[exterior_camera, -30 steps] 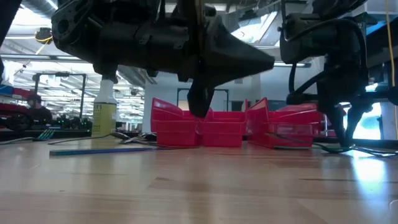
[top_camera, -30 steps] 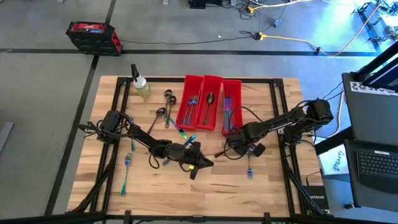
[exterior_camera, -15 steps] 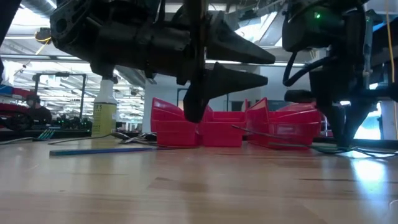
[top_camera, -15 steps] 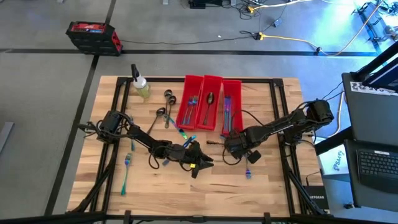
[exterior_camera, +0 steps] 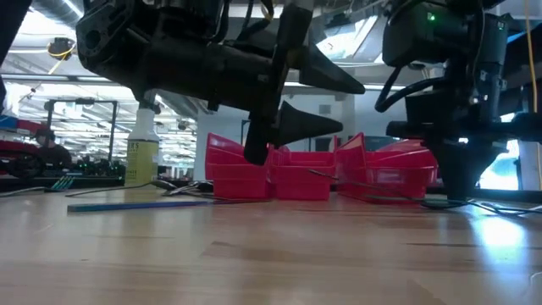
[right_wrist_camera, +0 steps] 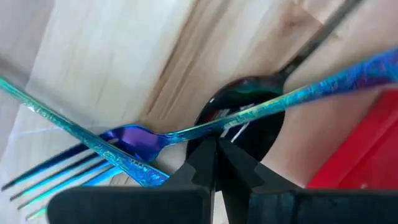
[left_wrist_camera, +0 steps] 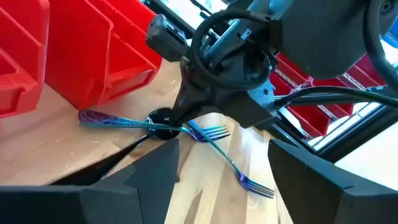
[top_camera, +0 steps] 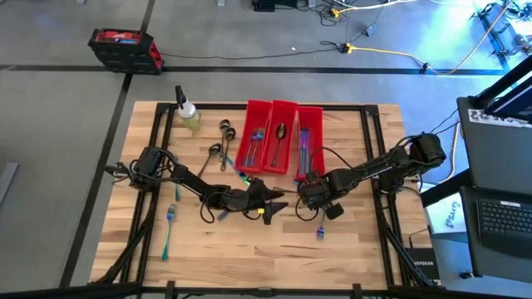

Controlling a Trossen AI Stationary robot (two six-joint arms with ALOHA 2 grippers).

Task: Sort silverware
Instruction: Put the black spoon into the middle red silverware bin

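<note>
A: Wood table (top_camera: pixel 274 266), lab floor around it. Progress?

B: Partly done. Red bins (top_camera: pixel 283 106) each hold a few pieces. Loose silverware left: three dark spoons (top_camera: pixel 223 139) just left of the bins, a fork (top_camera: pixel 170 214) and one more thin piece (top_camera: pixel 165 245) well off to the bins' front-left, another fork (top_camera: pixel 320 234) in front of the bins. I'd say under half sorted.

A: Right gripper (right_wrist_camera: pixel 216 149)?

B: Just in front of the bins, low at the table. Fingertips pressed together, touching an iridescent fork (right_wrist_camera: pixel 298 90) where it crosses a dark spoon's bowl (right_wrist_camera: pixel 264 134). A second fork (right_wrist_camera: pixel 56 118) lies crossed over it. Can't tell if it really pinches the fork.

A: Left gripper (top_camera: pixel 277 205)?

B: In front of the bins too, facing the right one, fingers spread wide, holding nothing.
</note>
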